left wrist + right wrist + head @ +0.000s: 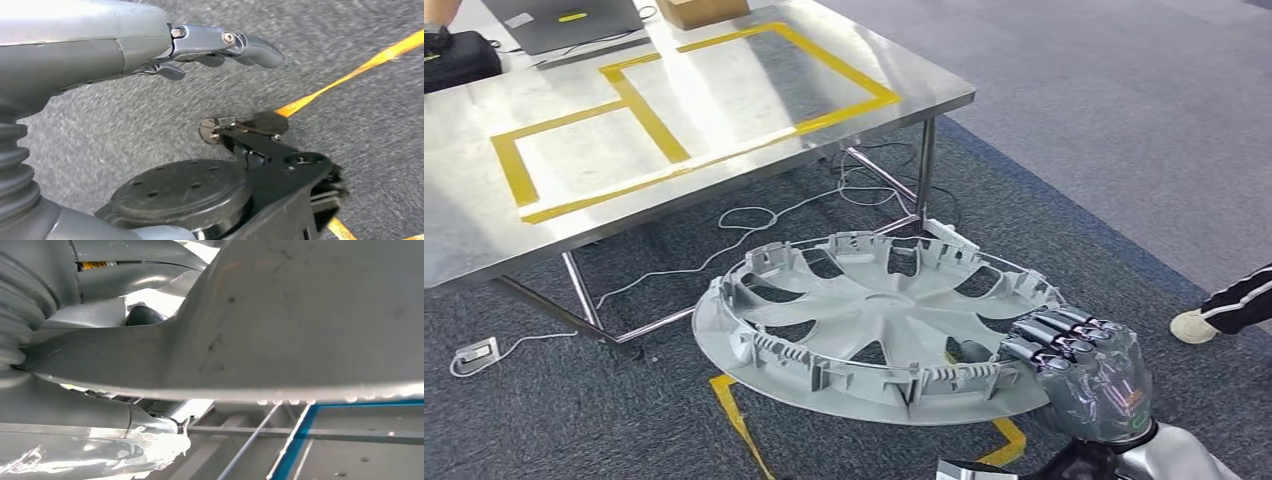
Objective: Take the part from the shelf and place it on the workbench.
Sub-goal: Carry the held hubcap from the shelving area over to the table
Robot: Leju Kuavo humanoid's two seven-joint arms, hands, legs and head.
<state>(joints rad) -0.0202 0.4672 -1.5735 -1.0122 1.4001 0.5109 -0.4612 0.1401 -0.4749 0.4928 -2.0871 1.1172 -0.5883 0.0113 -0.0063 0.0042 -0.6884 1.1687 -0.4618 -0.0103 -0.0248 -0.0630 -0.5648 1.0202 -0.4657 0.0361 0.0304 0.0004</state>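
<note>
- The workbench (724, 110), steel-topped and marked with yellow tape, is standing at upper left of the head view, well apart from the part.
- The left hand (220, 47) is hanging over grey carpet, fingers loosely extended and holding nothing.
- The part (874, 325), a grey wheel cover, is sitting roughly level in the air with its ribbed inner face up, short of the workbench edge.
- The right hand (1079, 375) is gripping the part's near right rim, fingers (1054, 335) curling over the edge.

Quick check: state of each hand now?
Left hand: open, holding nothing.
Right hand: gripping the rim of the grey wheel cover.
</note>
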